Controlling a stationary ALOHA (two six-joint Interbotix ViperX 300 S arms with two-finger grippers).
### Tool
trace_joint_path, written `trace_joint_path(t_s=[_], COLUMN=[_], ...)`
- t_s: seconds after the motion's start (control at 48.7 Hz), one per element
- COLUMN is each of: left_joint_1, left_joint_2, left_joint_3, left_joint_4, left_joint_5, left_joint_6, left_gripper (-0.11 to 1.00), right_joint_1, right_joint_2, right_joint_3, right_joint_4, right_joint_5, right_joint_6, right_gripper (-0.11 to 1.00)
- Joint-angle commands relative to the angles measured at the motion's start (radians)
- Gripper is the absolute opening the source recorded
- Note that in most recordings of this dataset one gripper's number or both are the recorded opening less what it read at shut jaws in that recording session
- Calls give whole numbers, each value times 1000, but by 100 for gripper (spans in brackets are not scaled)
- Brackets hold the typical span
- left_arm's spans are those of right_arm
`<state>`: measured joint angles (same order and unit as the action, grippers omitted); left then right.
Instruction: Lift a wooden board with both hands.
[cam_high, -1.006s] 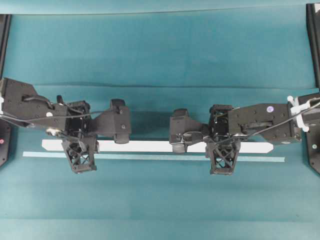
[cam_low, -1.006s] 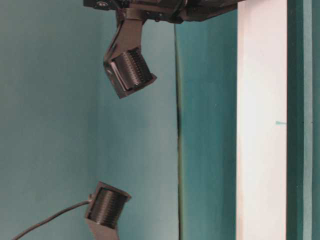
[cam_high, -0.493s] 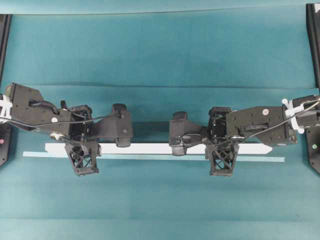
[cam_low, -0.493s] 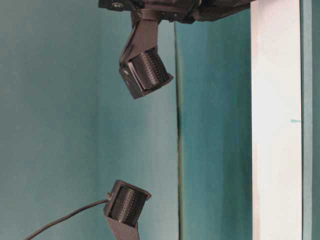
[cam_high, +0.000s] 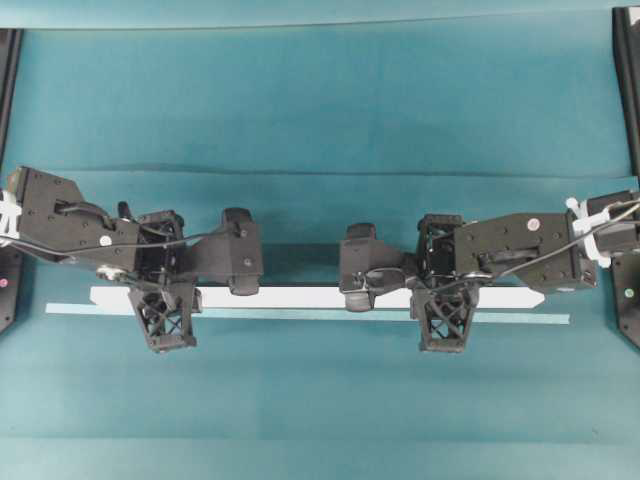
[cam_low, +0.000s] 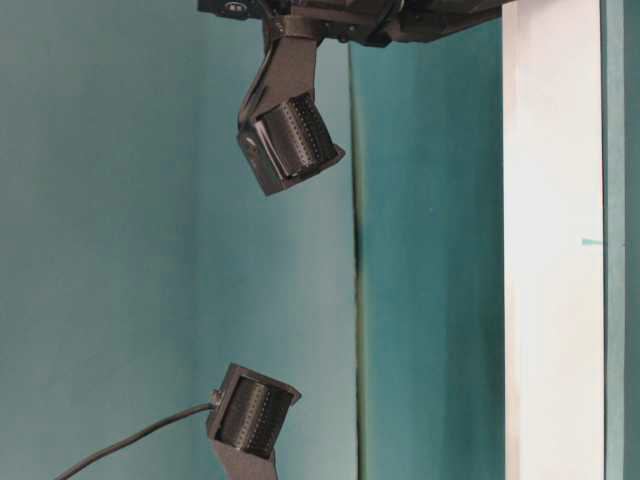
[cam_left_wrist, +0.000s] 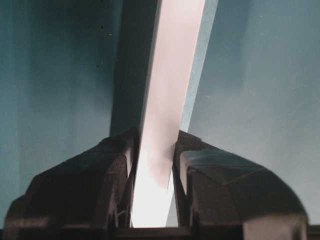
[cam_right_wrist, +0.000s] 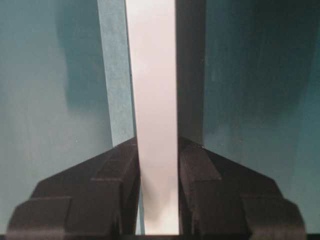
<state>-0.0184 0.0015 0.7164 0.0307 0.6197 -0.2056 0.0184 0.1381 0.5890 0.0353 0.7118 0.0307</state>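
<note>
The wooden board (cam_high: 300, 296) is a long white plank running left to right across the middle of the overhead view. It hangs above the teal cloth and throws a dark shadow behind it. My left gripper (cam_high: 160, 298) is shut on its left part and my right gripper (cam_high: 443, 298) on its right part. In the left wrist view the board (cam_left_wrist: 175, 75) runs up between the pinching jaws of the left gripper (cam_left_wrist: 156, 137). The right wrist view shows the board (cam_right_wrist: 150, 75) held the same way by the right gripper (cam_right_wrist: 156, 142). At table level the board (cam_low: 555, 250) is a white vertical band.
A thin pale-teal strip (cam_high: 300, 315) lies flat on the cloth just in front of the board and reaches past both its ends. Black frame posts (cam_high: 628, 80) stand at the far side edges. Black arm parts (cam_low: 290, 140) hang in the table-level view.
Over the first half second both arms and the board shifted together a little toward the front of the overhead view. Since then nothing has visibly moved.
</note>
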Motion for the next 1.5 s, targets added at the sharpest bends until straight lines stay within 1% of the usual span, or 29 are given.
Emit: trace_joint_path(t_s=[0.0,0.062,0.185,0.349,0.411,0.595,0.636,0.718,0.8,0.862,0.903,0.944,1.067,1.129,1.17,1.211,1.232,1.355,1.478], left_joint_1=[6,6,6,6,6,8,8,8,8,6,5,3,-6,-12,-12,-14,-15,-23,-25], left_joint_2=[-5,-5,-8,-21,-23,-25,-25,-25,-25,-25,-25,-25,-26,-26,-26,-28,-29,-52,-109], left_joint_3=[-14,-14,-12,-11,-8,-8,-8,-6,-6,-5,-5,-3,0,2,3,3,3,-6,-17], left_joint_4=[0,0,0,0,2,0,0,-2,0,0,0,0,0,0,0,0,0,0,0], left_joint_5=[-26,-25,-29,-32,-34,-34,-35,-37,-34,-32,-32,-31,-8,15,29,35,37,37,41], left_joint_6=[5,12,28,75,83,78,75,67,54,41,34,26,15,18,20,21,21,29,49], left_gripper=[18,18,18,18,18,18,18,18,18,19,25,35,72,87,94,99,99,100,100], right_joint_1=[12,12,12,12,12,11,6,3,3,6,6,6,5,6,5,5,5,3,-6], right_joint_2=[8,8,6,5,3,2,2,-2,-3,-3,-3,-3,-3,-3,-3,-3,-5,-26,-77], right_joint_3=[-9,-9,-5,0,0,0,2,9,11,11,12,12,11,11,11,11,11,11,11], right_joint_4=[9,14,40,78,87,89,89,77,51,34,32,29,26,28,28,26,26,26,26], right_joint_5=[-48,-51,-54,-63,-67,-63,-60,-58,-46,-31,-26,-26,-35,-40,-41,-41,-43,-43,-52], right_joint_6=[2,3,6,6,8,12,15,15,17,20,20,20,17,17,17,17,17,20,20], right_gripper=[22,22,22,22,22,23,29,52,75,88,91,90,89,89,89,89,89,89,89])
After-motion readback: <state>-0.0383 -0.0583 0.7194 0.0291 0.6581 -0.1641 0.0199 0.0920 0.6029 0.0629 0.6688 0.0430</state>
